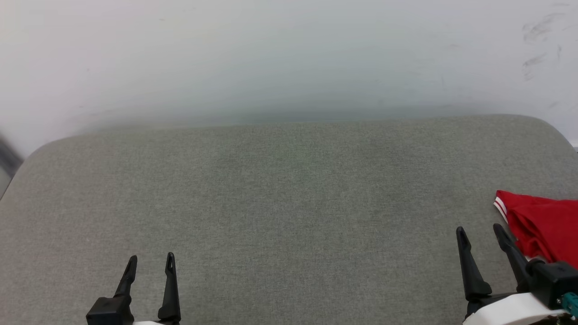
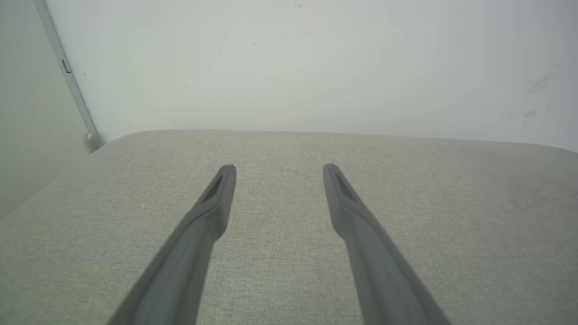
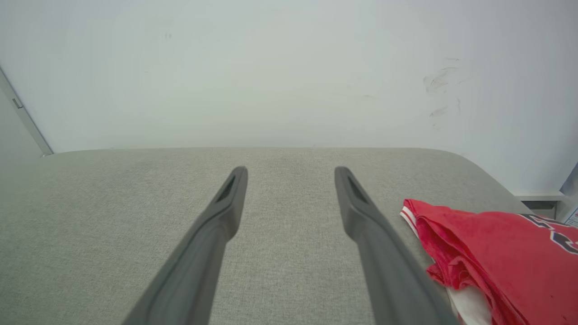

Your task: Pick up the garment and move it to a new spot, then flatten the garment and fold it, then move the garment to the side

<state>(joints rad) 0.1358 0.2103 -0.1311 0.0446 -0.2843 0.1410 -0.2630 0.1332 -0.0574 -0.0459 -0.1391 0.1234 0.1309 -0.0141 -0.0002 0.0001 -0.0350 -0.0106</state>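
**Head view.** Grey woven padded surface [image 1: 289, 203], backed by a pale wall [image 1: 289, 58] with faint dark scuffs at upper right.
- Garment [image 1: 542, 221]: red, crumpled, at the surface's right edge and cut off by the frame. A hem with thin white stripes points toward the middle of the surface. Long axis cannot be told. No lettering shows here.
- Left gripper [image 1: 151, 257]: lower left, fingers parted, nothing between them, well apart from the garment.
- Right gripper [image 1: 478, 228]: lower right, fingers parted and empty. Its outer finger lies just beside the garment's near edge; contact cannot be told.

**Left wrist view.** Left gripper [image 2: 278, 168] over bare grey fabric [image 2: 474, 234], its two dark fingers spread and holding nothing. A thin grey strip runs down the wall at left.

**Right wrist view.** Right gripper [image 3: 291, 169] spread and empty over the same fabric.
- Garment [image 3: 496, 253]: to the right of the fingers, bunched in folds, with the striped hem nearest the fingertips and a patch of white cloth at the bottom.
- Dark letters [image 3: 557, 232] with white outlines: at the far right edge, cut off by the frame and unreadable.
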